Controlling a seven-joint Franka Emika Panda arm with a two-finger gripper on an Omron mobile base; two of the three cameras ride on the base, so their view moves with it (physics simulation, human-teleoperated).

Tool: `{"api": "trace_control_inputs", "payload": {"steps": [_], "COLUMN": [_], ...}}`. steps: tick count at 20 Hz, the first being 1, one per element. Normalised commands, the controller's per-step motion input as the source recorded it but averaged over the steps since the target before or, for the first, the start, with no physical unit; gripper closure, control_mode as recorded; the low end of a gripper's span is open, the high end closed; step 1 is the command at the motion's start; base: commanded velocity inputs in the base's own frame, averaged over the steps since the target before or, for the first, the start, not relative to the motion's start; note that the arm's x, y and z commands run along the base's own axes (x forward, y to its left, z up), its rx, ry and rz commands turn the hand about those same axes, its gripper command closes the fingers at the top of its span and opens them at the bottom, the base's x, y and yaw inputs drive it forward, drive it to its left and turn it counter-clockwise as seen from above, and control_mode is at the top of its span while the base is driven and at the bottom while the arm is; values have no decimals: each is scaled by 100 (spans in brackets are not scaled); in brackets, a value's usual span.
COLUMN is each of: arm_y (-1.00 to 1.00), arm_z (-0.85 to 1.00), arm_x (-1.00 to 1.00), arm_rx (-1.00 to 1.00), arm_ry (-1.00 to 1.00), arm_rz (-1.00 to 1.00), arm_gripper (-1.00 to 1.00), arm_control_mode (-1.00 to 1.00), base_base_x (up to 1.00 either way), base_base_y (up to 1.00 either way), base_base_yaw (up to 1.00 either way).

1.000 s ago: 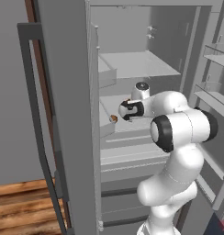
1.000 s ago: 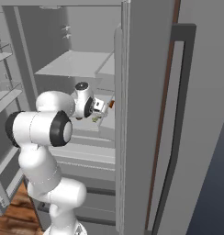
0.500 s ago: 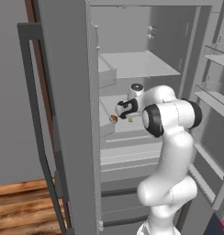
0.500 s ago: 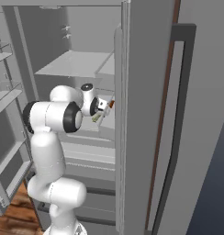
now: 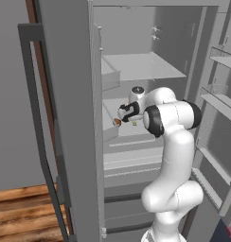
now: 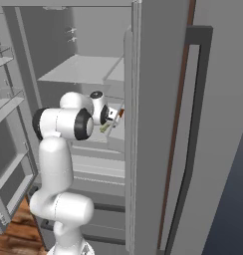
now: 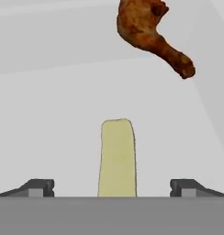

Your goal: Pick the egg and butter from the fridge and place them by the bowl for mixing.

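Right inside the tall grey fridge with its doors swung open, the white robot arm reaches over a white shelf, and its one two-finger gripper has its two dark tips spread wide with nothing held. One thin pale yellow stick of butter lies flat on that shelf between the two tips, touching neither. One brown piece of cooked chicken lies farther back on the same shelf, apart from the butter.

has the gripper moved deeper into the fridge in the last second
Yes: the gripper has pushed further in over the fridge shelf, toward the butter.
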Motion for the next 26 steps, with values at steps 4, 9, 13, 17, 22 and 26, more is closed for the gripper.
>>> {"api": "trace_control_inputs", "payload": {"steps": [4, 9, 13, 17, 22, 26], "arm_y": [0, 0, 0, -23, -28, -1], "arm_z": [-24, -9, 0, 3, 3, 2], "arm_x": [-2, -14, -10, -15, -58, -92], "arm_rx": [5, 3, 0, 0, -2, 0], "arm_ry": [0, 1, 2, 0, -15, -20], "arm_rz": [-3, -2, 0, 5, 11, 2], "arm_gripper": [100, 100, 100, 100, 100, 100], "arm_control_mode": [-100, -100, -100, -100, -100, -100], "base_base_x": [0, 0, 0, 0, 0, 0], "base_base_y": [0, 0, 0, 0, 0, 0], "base_base_yaw": [0, 0, 0, 0, 0, 0]}}
